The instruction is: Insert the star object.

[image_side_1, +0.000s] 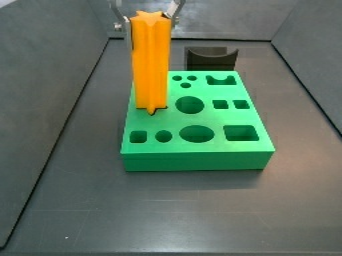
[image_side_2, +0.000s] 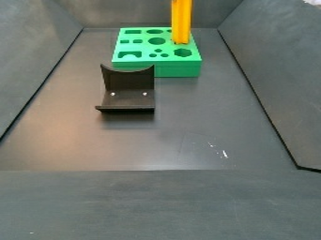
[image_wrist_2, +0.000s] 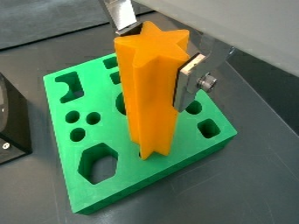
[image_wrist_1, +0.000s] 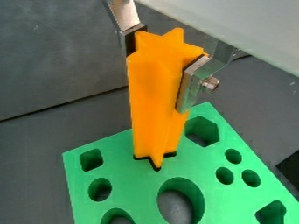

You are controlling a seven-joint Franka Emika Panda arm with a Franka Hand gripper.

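Note:
The star object is a tall bright orange ridged bar and stands upright. My gripper is shut on its upper end, with one silver finger flat against its side; both wrist views show this. The bar's lower end sits at a star-shaped hole in the green block, at the block's top face. How deep it sits is hidden. In a side view the bar rises from the block's left part under the gripper. Another side view shows bar and block far back.
The green block has several other shaped holes, round, square and hexagonal. The dark fixture stands on the dark floor in front of the block in a side view and behind it in another. Grey walls enclose the floor.

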